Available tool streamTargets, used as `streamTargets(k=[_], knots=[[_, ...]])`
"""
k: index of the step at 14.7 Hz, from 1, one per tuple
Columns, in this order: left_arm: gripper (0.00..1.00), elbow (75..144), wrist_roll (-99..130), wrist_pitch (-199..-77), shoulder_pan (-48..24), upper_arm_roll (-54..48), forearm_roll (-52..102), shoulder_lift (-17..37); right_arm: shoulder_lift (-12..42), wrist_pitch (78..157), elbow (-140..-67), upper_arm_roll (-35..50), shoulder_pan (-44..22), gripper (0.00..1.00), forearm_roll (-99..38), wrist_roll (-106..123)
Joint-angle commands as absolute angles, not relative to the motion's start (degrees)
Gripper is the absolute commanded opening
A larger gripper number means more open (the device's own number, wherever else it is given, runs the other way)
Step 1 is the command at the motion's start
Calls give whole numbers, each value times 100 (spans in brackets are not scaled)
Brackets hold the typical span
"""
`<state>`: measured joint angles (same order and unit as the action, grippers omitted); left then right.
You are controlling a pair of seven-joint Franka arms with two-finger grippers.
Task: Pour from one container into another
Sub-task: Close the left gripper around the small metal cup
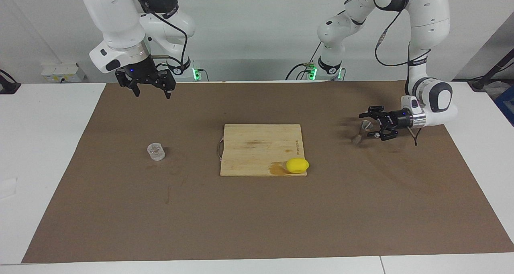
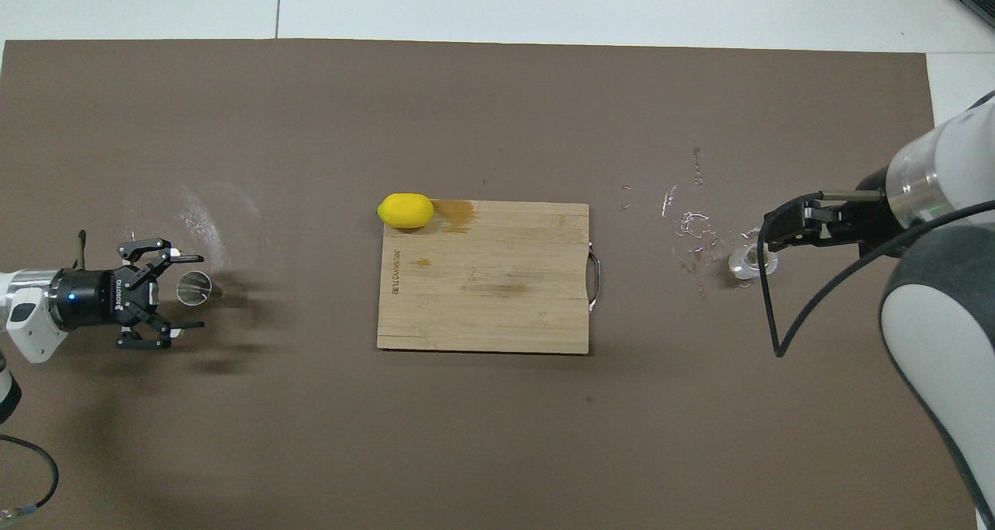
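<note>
Nearest the robots, the right gripper (image 1: 151,93) hung high above the brown mat (image 1: 257,217) near its edge at the right arm's end, fingers spread wide with nothing between them, well clear of everything on the table. At the left arm's end, the left gripper (image 1: 371,124) lay low and level over the mat, its fingers parted wide and pointing toward the middle of the table. Just off its fingertips stood the small grey metal hourglass-shaped jigger (image 1: 360,132), upright, its open mouth facing up; the fingers flanked that mouth without closing on it, and whether they touched it could not be told. A rectangular pale wooden cutting board (image 1: 257,145) with a thin wire handle lay in the middle of the mat. Farther out, at the right arm's end, the small squat clear glass cup with ribbed sides (image 1: 156,152) stood upright on the mat, well apart from both grippers, with glistening wet marks (image 2: 688,231) on the mat beside it. Farthest, a yellow lemon (image 1: 297,165) rested on the board's corner toward the left arm's end, next to a darker stain in the wood.
</note>
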<state>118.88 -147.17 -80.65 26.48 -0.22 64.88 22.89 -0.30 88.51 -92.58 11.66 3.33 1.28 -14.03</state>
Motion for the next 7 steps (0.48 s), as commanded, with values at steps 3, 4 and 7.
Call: streamTargets(k=[3, 4, 7], knots=[[73, 11971, -14871, -8174, 2672, -26, 6609, 2303, -114, 8956, -9360, 1187, 413, 100, 0, -1292], [64, 11971, -14871, -8200, 2672, -35, 6609, 2303, -114, 8956, -9360, 1187, 413, 100, 0, -1292], [34, 11953, -14871, -8288, 2672, -35, 6609, 2303, -114, 8956, -9360, 1187, 413, 100, 0, -1292]])
